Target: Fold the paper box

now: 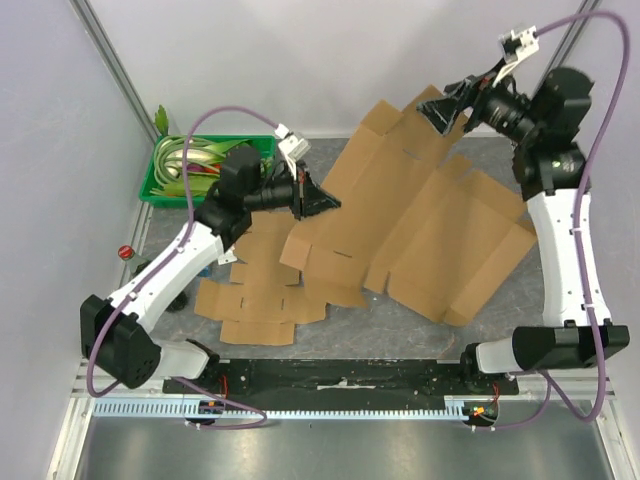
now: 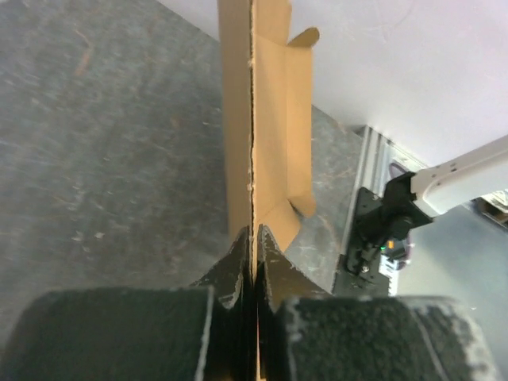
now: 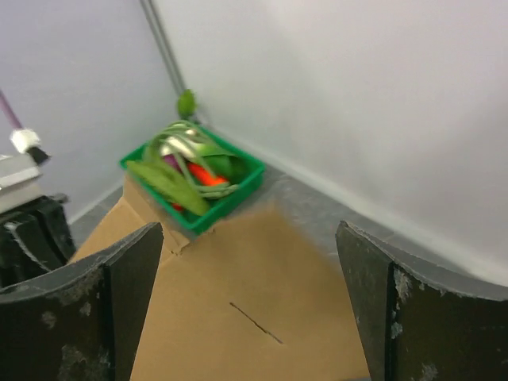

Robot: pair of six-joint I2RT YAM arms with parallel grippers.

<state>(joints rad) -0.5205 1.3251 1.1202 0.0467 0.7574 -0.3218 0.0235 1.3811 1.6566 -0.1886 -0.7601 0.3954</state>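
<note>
While the left gripper (image 1: 318, 200) pinches shut on an edge of the flat paper box (image 1: 420, 225), sprawled just right of the green basket (image 1: 147, 190), the right gripper (image 1: 442, 108) hangs wide open and empty farther right of it. Early folding, I'd say: next, that open gripper needs to catch a flap and raise it.

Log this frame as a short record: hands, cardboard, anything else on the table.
Left hand: shut on an edge of the big cardboard sheet
Right hand: open, above that sheet's far corner, holding nothing
Small cardboard sheet: flat on the table, near left
Green basket: far left corner, holding leafy items
Folding: no box shape yet
</note>
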